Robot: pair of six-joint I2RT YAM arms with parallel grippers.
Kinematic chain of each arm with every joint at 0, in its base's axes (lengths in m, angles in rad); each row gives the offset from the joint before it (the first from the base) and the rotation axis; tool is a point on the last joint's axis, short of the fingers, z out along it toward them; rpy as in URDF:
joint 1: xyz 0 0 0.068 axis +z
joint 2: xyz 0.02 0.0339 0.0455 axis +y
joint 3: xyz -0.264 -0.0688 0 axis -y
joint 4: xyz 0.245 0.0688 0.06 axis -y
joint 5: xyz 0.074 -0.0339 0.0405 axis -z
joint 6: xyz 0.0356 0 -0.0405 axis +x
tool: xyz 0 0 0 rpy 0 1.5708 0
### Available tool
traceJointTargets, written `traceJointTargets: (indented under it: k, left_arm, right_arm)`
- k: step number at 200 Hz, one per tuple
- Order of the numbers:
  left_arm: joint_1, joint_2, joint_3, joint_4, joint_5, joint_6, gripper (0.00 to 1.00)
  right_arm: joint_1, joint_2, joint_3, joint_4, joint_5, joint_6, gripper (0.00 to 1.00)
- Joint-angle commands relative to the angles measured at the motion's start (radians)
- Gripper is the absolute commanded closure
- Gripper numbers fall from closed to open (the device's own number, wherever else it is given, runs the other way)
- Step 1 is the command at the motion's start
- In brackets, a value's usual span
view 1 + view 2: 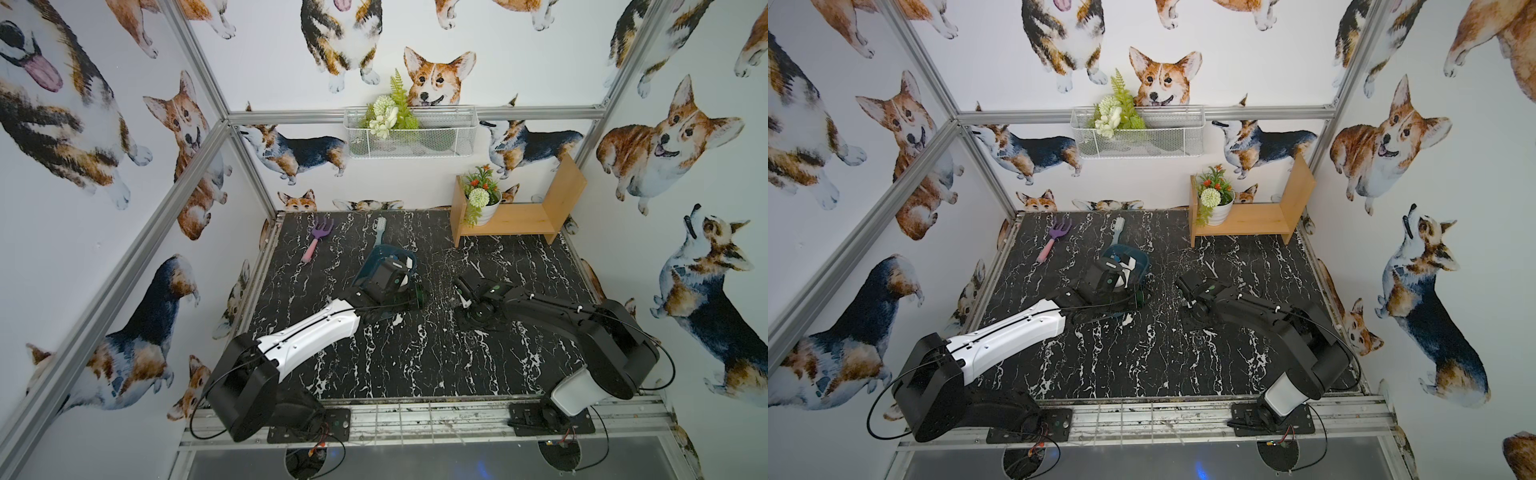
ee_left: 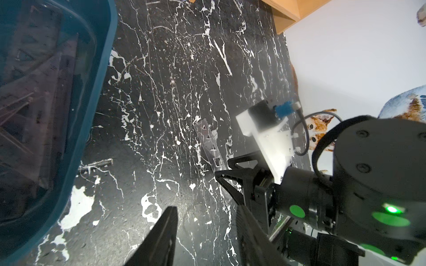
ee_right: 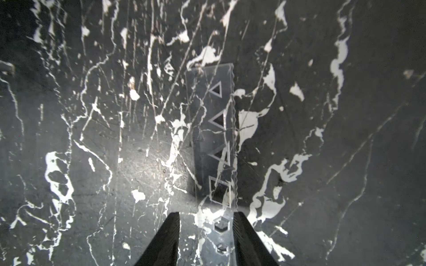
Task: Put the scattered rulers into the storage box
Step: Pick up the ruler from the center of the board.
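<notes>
A clear ruler (image 3: 214, 129) with triangle and hexagon cut-outs lies on the black marble table (image 3: 92, 161), and it also shows in the left wrist view (image 2: 208, 142). My right gripper (image 3: 206, 221) is open and straddles the ruler's near end. One finger is against its wavy edge, and a gap shows at the other finger. The teal storage box (image 1: 376, 252) (image 1: 1116, 249) sits mid-table, mostly hidden by my left wrist. Dark tinted see-through rulers (image 2: 46, 103) lie inside the storage box (image 2: 101, 92). Beside it my left gripper (image 2: 205, 208) is open with nothing between its fingers.
A purple-and-pink toy rake (image 1: 316, 241) and a pale green brush (image 1: 380, 230) lie at the back of the table. A wooden shelf (image 1: 519, 218) with a potted plant (image 1: 482, 199) stands at the back right. A white wire basket (image 1: 409, 133) hangs on the wall.
</notes>
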Motion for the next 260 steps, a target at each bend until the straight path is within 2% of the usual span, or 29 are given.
traceJointTargets:
  k: [1, 154, 172, 211, 260]
  left_arm:
    - [-0.005, 0.007, -0.003, 0.033, -0.006, -0.007, 0.52]
    - [-0.010, 0.011, -0.011, 0.035, -0.009, -0.007, 0.53]
    - [-0.010, 0.011, -0.009, 0.035, -0.009, -0.007, 0.53]
    - [-0.010, 0.016, -0.006, 0.038, -0.009, -0.007, 0.53]
    - [-0.010, 0.023, 0.007, 0.038, -0.009, -0.006, 0.53]
  right_arm:
    - [0.005, 0.007, -0.008, -0.012, -0.002, -0.002, 0.56]
    - [0.015, 0.064, -0.026, 0.002, 0.002, -0.013, 0.57]
    - [0.017, 0.072, -0.030, 0.004, 0.004, -0.014, 0.62]
    - [0.016, 0.057, -0.040, 0.007, -0.003, -0.012, 0.81]
    - [0.015, 0.006, -0.029, -0.023, 0.003, -0.014, 0.90]
